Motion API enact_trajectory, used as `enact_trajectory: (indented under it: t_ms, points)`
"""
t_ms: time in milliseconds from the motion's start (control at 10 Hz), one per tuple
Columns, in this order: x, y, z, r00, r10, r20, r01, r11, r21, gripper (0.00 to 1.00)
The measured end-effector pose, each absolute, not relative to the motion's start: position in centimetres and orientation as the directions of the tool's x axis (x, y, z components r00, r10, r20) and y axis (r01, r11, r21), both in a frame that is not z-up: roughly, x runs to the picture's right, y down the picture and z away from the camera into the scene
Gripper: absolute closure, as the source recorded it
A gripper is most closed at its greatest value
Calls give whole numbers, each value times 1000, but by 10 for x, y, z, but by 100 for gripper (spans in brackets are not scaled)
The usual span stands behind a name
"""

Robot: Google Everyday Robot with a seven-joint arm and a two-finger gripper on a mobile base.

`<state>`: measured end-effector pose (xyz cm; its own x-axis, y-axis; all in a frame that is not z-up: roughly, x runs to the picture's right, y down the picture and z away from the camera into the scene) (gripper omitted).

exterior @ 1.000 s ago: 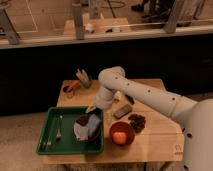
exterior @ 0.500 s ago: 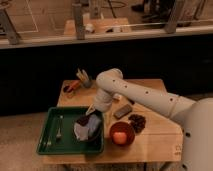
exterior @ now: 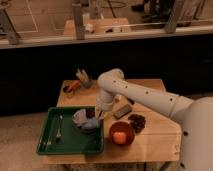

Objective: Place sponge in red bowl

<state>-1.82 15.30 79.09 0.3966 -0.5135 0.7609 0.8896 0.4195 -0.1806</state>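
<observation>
Green plastic tray [exterior: 47, 146] at left of the wooden table [exterior: 152, 145], metal fork [exterior: 59, 127] lying in it; pale grey-blue bowl [exterior: 80, 121] at the tray's right end; gripper [exterior: 94, 114] low over that bowl's right edge, claw state cannot tell, nothing plainly held; over the last second it has edged slightly downward; flat tan rectangular sponge [exterior: 122, 111] lies on the table just right of the gripper, unmoved, apart from it; round red bowl [exterior: 112, 132] near, in front of the sponge, an orange round fruit [exterior: 120, 136] inside; dark clustered item [exterior: 137, 121] further right, kind unclear. Judgement: sponge not yet picked; the gripper is low over the bowl, not approaching the sponge.
</observation>
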Motion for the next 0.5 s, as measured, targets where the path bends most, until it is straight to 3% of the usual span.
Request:
enact_trajectory:
  t_ms: [500]
  points:
    - [-12, 120, 759, 414, -519, 748, 848, 519, -109, 82]
